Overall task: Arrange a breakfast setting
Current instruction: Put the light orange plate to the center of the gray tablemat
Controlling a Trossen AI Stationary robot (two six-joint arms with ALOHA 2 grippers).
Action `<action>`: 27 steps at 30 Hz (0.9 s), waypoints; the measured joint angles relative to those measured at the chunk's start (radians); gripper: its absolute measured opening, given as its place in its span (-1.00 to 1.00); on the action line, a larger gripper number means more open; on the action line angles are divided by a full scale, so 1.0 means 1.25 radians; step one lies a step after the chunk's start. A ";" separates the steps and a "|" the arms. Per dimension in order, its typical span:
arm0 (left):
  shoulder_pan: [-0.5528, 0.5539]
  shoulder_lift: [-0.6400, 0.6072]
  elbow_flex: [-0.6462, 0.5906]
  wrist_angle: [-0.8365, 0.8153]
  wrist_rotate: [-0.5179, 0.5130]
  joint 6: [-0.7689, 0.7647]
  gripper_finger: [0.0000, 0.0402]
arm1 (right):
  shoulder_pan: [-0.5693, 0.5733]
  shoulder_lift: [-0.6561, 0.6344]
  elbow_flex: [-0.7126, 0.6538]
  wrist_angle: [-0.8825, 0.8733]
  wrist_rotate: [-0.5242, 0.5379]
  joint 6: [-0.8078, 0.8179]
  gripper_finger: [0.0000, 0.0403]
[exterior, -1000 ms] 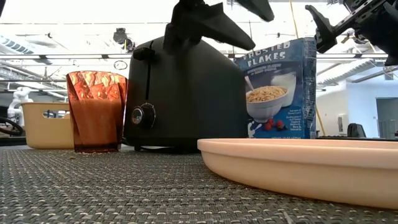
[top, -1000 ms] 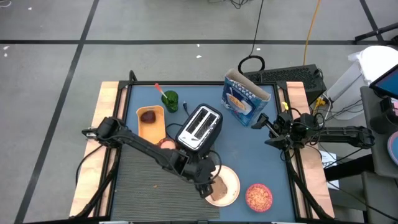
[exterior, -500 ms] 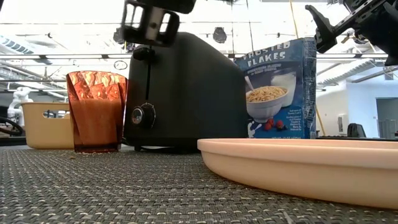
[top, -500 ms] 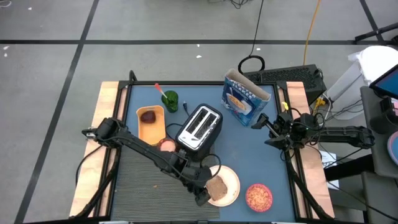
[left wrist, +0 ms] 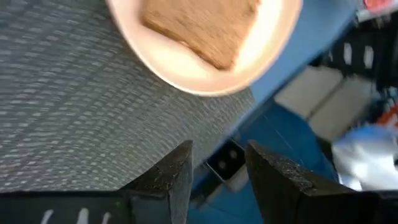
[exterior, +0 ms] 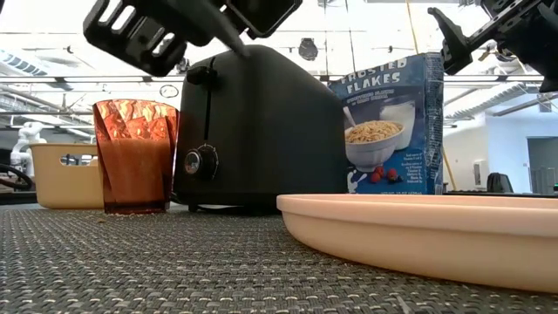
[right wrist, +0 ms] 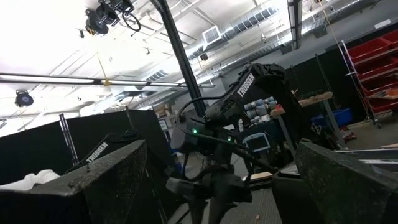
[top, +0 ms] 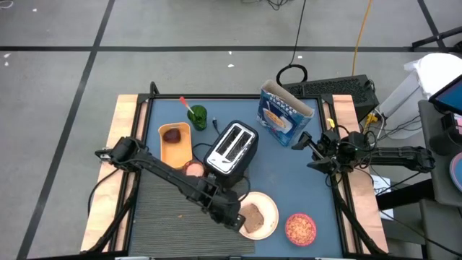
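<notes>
Left gripper [top: 237, 224] empty, slightly parted, low beside plate [top: 268, 224] with toast [top: 253, 215]

We see our left tool [left wrist: 217, 177] with its two dark fingers [left wrist: 171, 180] parted by a narrow gap and nothing between them, hovering over the grey woven mat [left wrist: 68, 106]. Just beyond the fingers lies the round cream plate [left wrist: 186, 68], resting on the mat, with the brown toast slice [left wrist: 202, 25] lying flat on it. Past the plate's rim the blue surface [left wrist: 286, 134] shows, and a small dark block [left wrist: 225, 163] sits at the mat's edge near the fingertips.
</notes>
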 joint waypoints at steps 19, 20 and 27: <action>-0.036 0.060 -0.001 -0.001 -0.220 -0.174 -0.24 | 0.000 0.000 0.000 -0.018 0.000 0.024 0.99; -0.037 0.069 -0.001 -0.001 -0.220 -0.180 -0.24 | 0.000 0.001 0.000 -0.019 0.000 0.024 0.99; -0.035 0.114 0.000 0.008 -0.223 -0.201 -0.24 | 0.000 0.003 0.000 -0.019 0.000 0.021 0.99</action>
